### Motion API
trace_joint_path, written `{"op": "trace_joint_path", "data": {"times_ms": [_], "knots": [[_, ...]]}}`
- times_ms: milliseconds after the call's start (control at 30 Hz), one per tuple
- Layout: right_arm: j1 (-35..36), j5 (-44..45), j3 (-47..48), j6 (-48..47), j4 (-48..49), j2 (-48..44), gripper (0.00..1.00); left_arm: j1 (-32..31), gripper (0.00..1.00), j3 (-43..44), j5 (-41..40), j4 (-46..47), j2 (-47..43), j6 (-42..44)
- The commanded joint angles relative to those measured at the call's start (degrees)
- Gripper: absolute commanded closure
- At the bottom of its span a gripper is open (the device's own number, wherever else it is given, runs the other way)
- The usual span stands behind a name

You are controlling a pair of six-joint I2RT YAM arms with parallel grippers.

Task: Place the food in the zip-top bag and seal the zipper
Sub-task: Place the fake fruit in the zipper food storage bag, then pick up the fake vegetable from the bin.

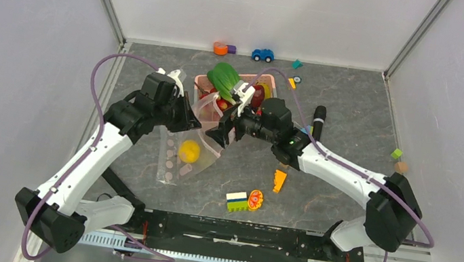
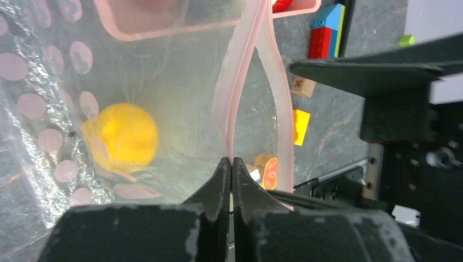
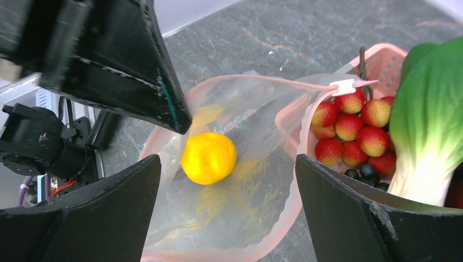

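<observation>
The left gripper (image 2: 232, 164) fills the near edge of its wrist view, its jaws pinched shut on the pale pink zipper (image 2: 240, 82) of the clear zip-top bag (image 2: 164, 82). The bag lies on the table (image 1: 332, 179) left of centre, its mouth held up and gaping against the pink basket (image 3: 382, 60). A yellow-orange citrus (image 3: 208, 158) rests inside the bag. The right gripper (image 3: 227, 161) hangs over the mouth with its jaws spread wide, holding nothing. Strawberries (image 3: 355, 131), bok choy (image 3: 431, 109) and dark berries (image 3: 363, 172) sit in the basket.
</observation>
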Motion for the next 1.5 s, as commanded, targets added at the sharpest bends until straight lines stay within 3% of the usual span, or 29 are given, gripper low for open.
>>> {"op": "trace_joint_path", "data": {"times_ms": [0,300,500,700,900,1033,1267,1467], "knots": [[-0.34,-0.38,0.87,-2.05,1.53,-5.08,0.02,0.93,0.98,1.05,-3.33,-0.37,-1.4,1.85],[-8.88,7.35,-1.0,3.23,0.08,-9.28,0.02,2.58,0.98,1.31,-5.14,-1.22,-2.7,1.61],[-12.65,14.38,4.76,-3.22,-8.01,-1.89,0.02,3.48,0.98,1.33,-7.16,-1.59,-3.38,1.37],[-14.57,9.74,8.55,-8.08,-10.73,6.69,0.02,4.38,0.98,1.33,-8.97,-1.77,-3.92,1.17],[-14.53,6.53,22.1,-16.81,-11.1,17.87,0.02,5.55,0.98,1.41,-8.66,-1.86,-3.79,1.35],[-14.16,7.12,32.71,-17.65,-13.61,25.94,0.02,6.39,0.98,1.54,-9.65,-2.23,-4.1,1.32],[-10.4,18.17,45.14,-17.16,-17.03,36.51,0.03,7.31,0.98,1.59,-11.7,-2.42,-4.98,1.61],[-9.43,22.84,50.25,-15.34,-16.09,42.18,0.14,7.76,0.98,1.59,-10.42,-2.38,-4.21,1.86]]}}
